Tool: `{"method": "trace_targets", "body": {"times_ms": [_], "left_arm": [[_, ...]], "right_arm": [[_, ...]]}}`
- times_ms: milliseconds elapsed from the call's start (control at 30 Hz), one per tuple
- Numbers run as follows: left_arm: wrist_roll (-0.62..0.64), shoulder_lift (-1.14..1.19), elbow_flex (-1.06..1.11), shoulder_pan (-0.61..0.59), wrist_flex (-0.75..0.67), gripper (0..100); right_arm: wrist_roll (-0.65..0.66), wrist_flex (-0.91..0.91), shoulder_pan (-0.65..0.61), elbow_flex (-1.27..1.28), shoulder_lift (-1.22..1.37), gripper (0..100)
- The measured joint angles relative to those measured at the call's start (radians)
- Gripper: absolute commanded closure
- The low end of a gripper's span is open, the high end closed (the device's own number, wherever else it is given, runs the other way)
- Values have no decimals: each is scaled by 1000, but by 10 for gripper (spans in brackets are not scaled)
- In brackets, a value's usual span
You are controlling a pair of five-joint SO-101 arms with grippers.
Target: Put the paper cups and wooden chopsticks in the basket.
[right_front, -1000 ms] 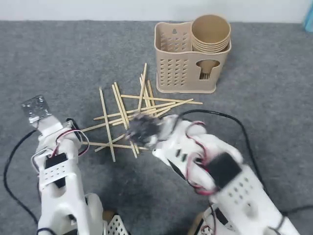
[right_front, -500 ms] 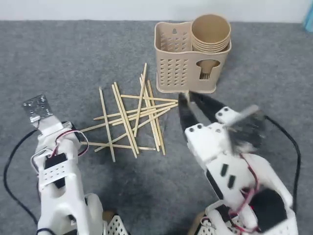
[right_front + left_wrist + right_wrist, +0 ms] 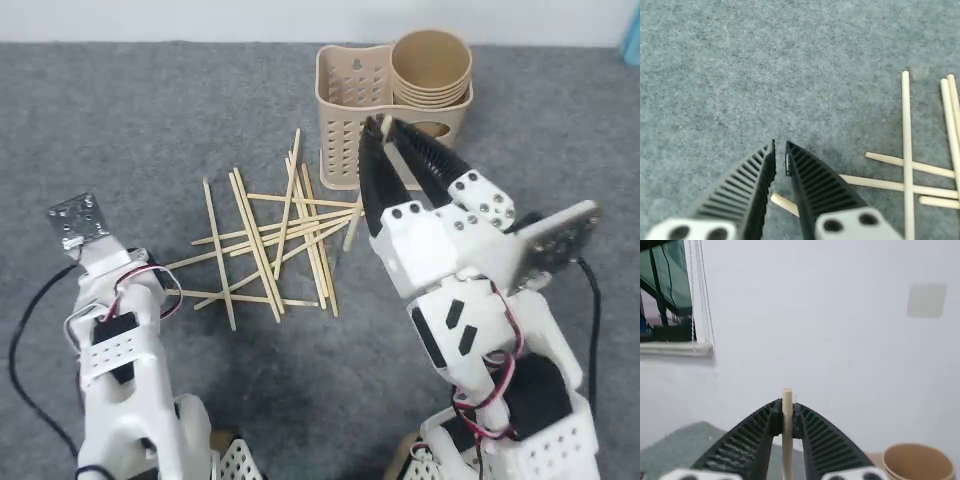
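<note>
From the right wrist, the right claw (image 3: 786, 405) is clamped on one chopstick (image 3: 787, 450). It stands straight between the fingers, with a short end poking past the tips. The stacked cups (image 3: 912, 460) sit off to one side. The stick is light, stiff and smooth, so we judge it could pivot or slip in a pinch this near its end. A hold nearer the middle would steady it.

From above, that claw hangs at the front of the basket (image 3: 345, 80), whose other compartment holds the cups. The loose chopsticks (image 3: 270, 240) lie crisscrossed on the counter (image 3: 150, 120), apart from the basket. We would take a topmost one, since overlapping sticks drag their neighbours.

From the left wrist, the left claw (image 3: 780, 150) hovers low over the counter. Its fingers are nearly together around nothing, and a stick end lies just beneath.
</note>
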Motion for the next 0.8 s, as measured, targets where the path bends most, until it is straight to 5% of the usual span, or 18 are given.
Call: {"method": "trace_targets", "body": {"times_ms": [300,800], "left_arm": [[0,0,0,0,0,967],[0,0,0,0,0,967]], "right_arm": [[-92,-11,-2,-313,235,991],[-201,-34,213,-763,721,991]]}}
